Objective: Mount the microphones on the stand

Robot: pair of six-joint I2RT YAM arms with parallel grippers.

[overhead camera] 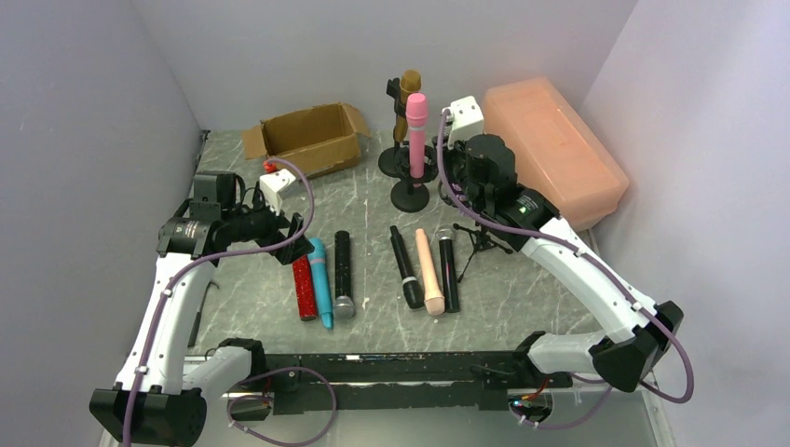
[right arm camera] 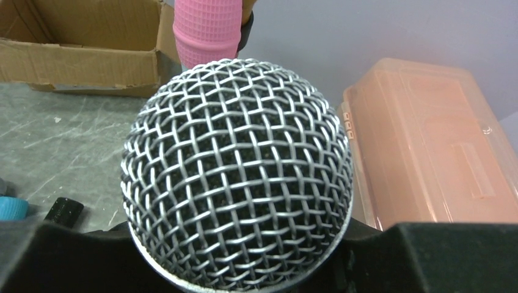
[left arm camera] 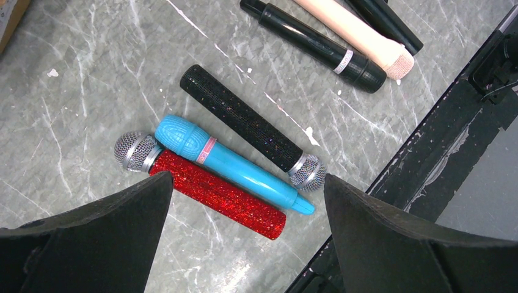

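red glitter microphone [left arm camera: 217, 194] | blue microphone [left arm camera: 238, 171] | silver-mesh microphone [right arm camera: 238, 177] | grey veined table [left arm camera: 91, 91]

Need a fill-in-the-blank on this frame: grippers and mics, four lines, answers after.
1. The left gripper hangs ___ over the red glitter microphone.
2. The right gripper is shut on a microphone with a ___ mesh head.
3. The blue microphone lies between the red glitter one and a ___ glitter one.
4. The ___ microphone stands upright in the front stand.
Missing words: open; silver; black; pink.
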